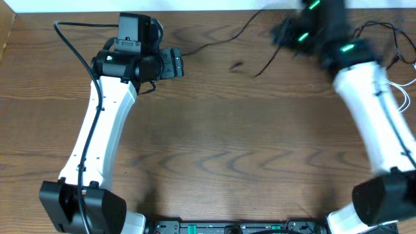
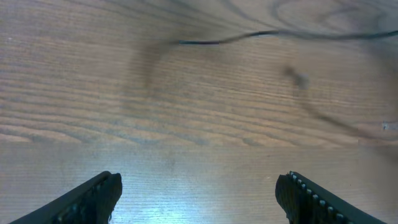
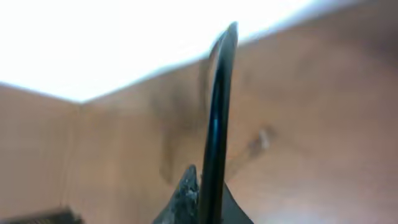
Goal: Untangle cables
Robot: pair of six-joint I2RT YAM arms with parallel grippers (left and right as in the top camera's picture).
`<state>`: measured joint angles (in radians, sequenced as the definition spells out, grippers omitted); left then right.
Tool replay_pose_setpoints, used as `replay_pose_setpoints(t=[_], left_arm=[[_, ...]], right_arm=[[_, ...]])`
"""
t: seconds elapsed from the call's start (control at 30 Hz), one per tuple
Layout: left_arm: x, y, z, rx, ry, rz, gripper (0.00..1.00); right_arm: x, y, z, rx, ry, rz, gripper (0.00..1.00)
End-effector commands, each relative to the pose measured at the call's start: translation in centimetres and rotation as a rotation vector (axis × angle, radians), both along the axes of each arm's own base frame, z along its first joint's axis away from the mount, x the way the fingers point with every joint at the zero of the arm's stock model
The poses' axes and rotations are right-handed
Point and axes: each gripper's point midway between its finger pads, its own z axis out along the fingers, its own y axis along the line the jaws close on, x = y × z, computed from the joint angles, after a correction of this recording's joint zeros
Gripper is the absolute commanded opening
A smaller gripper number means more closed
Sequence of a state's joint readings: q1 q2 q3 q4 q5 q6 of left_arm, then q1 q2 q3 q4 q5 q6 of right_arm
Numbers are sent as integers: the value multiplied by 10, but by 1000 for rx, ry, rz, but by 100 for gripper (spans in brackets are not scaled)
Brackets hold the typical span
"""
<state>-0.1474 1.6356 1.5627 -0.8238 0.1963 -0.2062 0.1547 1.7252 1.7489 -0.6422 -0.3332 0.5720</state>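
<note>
A thin black cable (image 1: 221,42) hangs in the air over the far part of the table, and its free end (image 2: 180,42) shows ahead in the left wrist view. My left gripper (image 1: 174,64) hovers just left of that end, open, with nothing between its fingers (image 2: 199,186). At the far right my right gripper (image 1: 283,32) is raised and blurred, shut on the black cable (image 3: 217,112), which stands up between its jaws (image 3: 208,180). A loose length (image 1: 266,58) hangs from it toward the table. Thin white strands (image 1: 404,96) lie at the right edge; I cannot tell if they are the white cable.
The wooden table's far edge (image 1: 195,13) meets a white surface close behind both grippers. The right arm's white link (image 1: 374,110) crosses the right side, and the left arm's link (image 1: 97,136) crosses the left. Thin black wires (image 1: 383,29) trail by the right arm.
</note>
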Motion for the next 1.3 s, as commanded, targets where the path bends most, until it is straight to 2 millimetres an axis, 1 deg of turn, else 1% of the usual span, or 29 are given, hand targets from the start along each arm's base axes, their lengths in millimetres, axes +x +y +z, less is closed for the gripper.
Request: replay_pose_setpoints(t=[0.0,0.07,0.13,0.17,0.27,0.33,0.37,0.4,0.43,0.57,0.67,0.7,0.83,0.9,0.97,1.07,1.13,1.17,1.27], left_arm=[[0,1,0,-1,1,8,84],[0,1,0,-1,1,9,84],[0,1,0,-1,1,9,84],[0,1,0,-1,1,8,84],[0,1,0,-1,1,9,84],[0,1,0,-1,1,9,84],[0,1,0,-1,1,9,84],[0,1,0,-1,1,8,84],[0,1,0,-1,1,8,84],[0,1,0,-1,1,9,84],[0,1,0,-1,1,9,84],[0,1,0,-1,1,8,84],[0,1,0,-1,1,9,84],[0,1,0,-1,1,9,84],[0,1,0,0,1,8,84],[-1,1,0,0,3,8,84],[0,1,0,-1,2,8,84],[0,1,0,0,2,8,84],[0,1,0,-1,2,7,84]], right_arm=[[10,-54,68,-105,-167,-71,1],[10,-90,105,-127,-233,-156,1],[7,-122,134,-139,-289,-224,1],[3,-144,151,-145,-323,-271,1],[-7,-191,176,-164,-373,-371,1],[-15,-224,183,-178,-382,-441,1],[-19,-241,183,-185,-377,-478,1],[-23,-255,181,-190,-368,-508,1],[-31,-280,176,-199,-342,-562,1],[-53,-338,156,-210,-260,-691,1],[-76,-373,142,-207,-193,-775,1],[-83,-380,138,-205,-172,-795,1],[-111,-404,119,-193,-76,-864,1],[-124,-410,109,-176,-28,-887,1],[-133,-411,98,-178,27,-884,1],[-145,-411,72,-219,137,-868,1],[-157,-419,50,-253,232,-918,1],[-160,-422,41,-263,261,-934,3],[-162,-430,14,-269,325,-954,19]])
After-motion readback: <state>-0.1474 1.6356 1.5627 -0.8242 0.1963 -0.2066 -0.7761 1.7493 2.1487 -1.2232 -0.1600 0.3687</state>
